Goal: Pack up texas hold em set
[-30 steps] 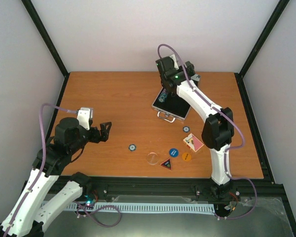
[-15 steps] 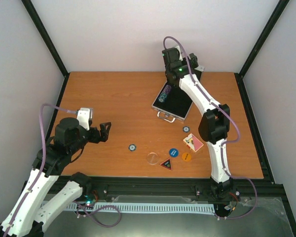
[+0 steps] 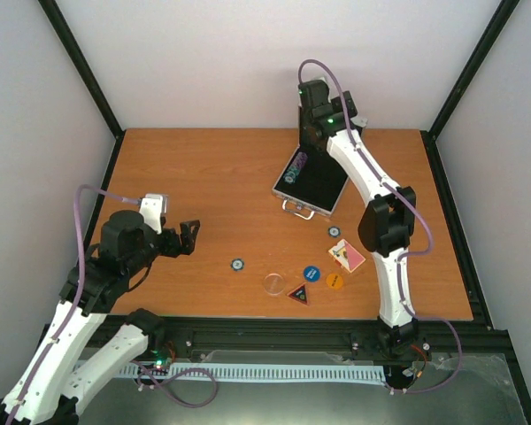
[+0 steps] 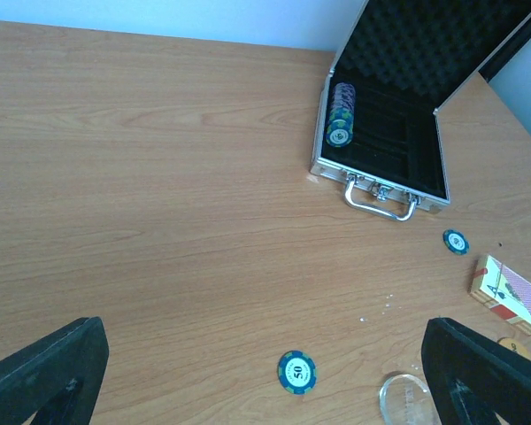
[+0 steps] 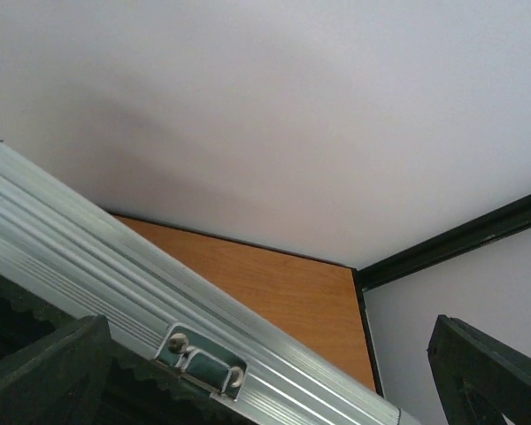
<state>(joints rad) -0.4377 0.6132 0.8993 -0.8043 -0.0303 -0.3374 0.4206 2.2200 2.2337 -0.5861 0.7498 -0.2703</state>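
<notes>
**A:** Where is the case, and how does it lie?

**B:** The case sits on the worktop, right of centre and toward the far edge. Its long axis runs roughly left to right, slanted, with the right end nearer the arm bases. The handle points at the near edge, a little leftward. The lid stands up from the far side, foam lining facing forward.

**A:** Anything inside?

**B:** A row of chips on edge at the left end, running front to back across the long axis.

**A:** And outside it?

**B:** Nearer the bases lie two loose chips – one well left, one just by the card deck. There is also a blue button, an orange button, a triangular button and a clear disc.

**A:** The tools?

**B:** The left tool hangs over the left of the worktop, spread wide and empty. The right tool is up at the lid's top rim, fingers fully apart – the rim shows between them, and they grip nothing.
</notes>
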